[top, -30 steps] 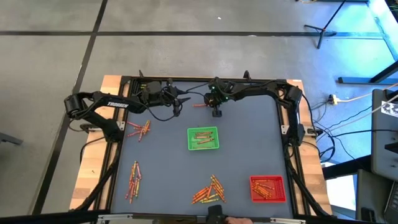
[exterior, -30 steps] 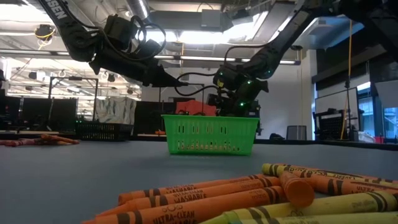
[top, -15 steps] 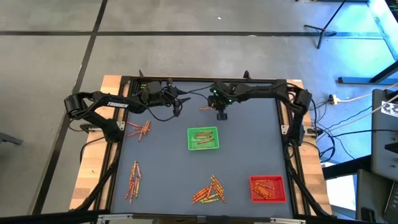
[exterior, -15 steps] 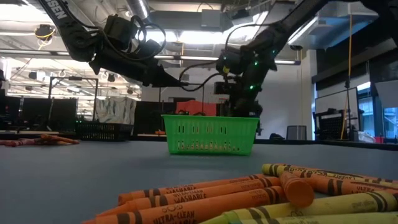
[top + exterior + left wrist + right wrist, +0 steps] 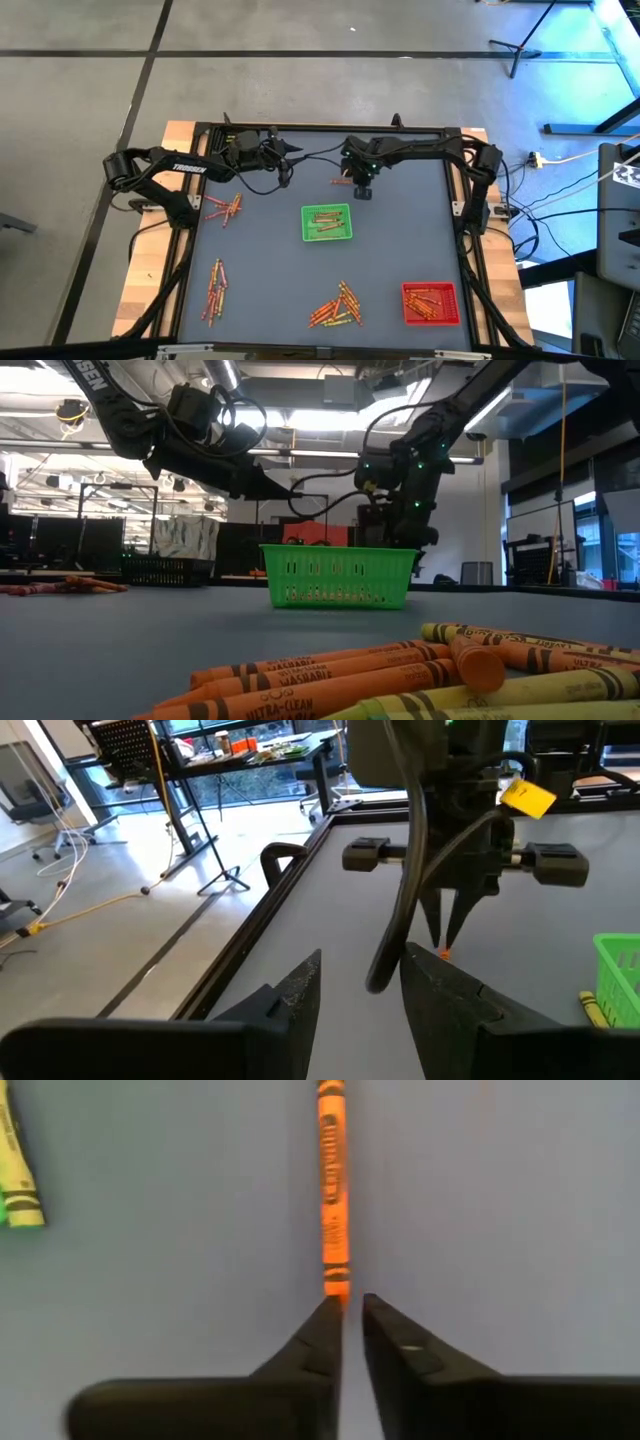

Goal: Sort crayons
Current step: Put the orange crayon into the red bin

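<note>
My right pincer (image 5: 363,193) hangs in the upper middle of the high view, just above the green tray (image 5: 327,222). In the right wrist view its fingertips (image 5: 328,1320) stand a narrow slit apart with the end of an orange crayon (image 5: 332,1190) right at the tips; whether I grip it or have let go, I cannot tell. From above, that crayon (image 5: 340,183) shows as a small orange mark just left of the pincer.

The stick looks light, stiff and waxy, with a paper sleeve that should give some grip. It may roll on the desk (image 5: 400,240), and a hard pinch could snap it. I judge the wrapped middle the best hold, across its width, not the bare tip.

Other crayons lie in loose heaps at lower centre (image 5: 337,307) and along the left. My left pincer (image 5: 290,152) waits at upper left, fingers partly apart, holding nothing.
</note>
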{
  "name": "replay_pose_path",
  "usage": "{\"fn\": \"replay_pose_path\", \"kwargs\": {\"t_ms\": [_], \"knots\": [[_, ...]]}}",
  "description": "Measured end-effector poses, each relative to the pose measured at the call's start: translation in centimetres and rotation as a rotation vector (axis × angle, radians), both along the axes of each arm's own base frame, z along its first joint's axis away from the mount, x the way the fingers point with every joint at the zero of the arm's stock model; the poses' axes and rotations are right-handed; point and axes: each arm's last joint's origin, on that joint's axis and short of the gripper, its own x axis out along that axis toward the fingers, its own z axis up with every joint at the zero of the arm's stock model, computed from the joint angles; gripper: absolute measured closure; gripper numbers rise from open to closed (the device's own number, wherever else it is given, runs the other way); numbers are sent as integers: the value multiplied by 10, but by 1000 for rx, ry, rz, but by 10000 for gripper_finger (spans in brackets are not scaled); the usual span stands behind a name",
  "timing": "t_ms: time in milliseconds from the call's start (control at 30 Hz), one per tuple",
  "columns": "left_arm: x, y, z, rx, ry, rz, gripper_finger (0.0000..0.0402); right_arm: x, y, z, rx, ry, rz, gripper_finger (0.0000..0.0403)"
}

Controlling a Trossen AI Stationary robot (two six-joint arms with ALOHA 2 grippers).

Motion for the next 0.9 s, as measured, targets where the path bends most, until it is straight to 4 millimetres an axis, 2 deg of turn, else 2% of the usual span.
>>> {"fn": "replay_pose_path", "kwargs": {"t_ms": [233, 400, 633, 900], "knots": [[0, 0, 0, 1, -1, 0, 282, 11, -3, 4, 2, -128, -4, 266], [0, 0, 0, 1, 0, 1, 282, 13, -2, -10, 76, -114, 17, 246], [0, 0, 0, 1, 0, 1, 282, 16, -4, -22, 57, -87, 16, 279], [0, 0, 0, 1, 0, 0, 282, 16, -4, -23, 16, -67, 48, 389]]}}
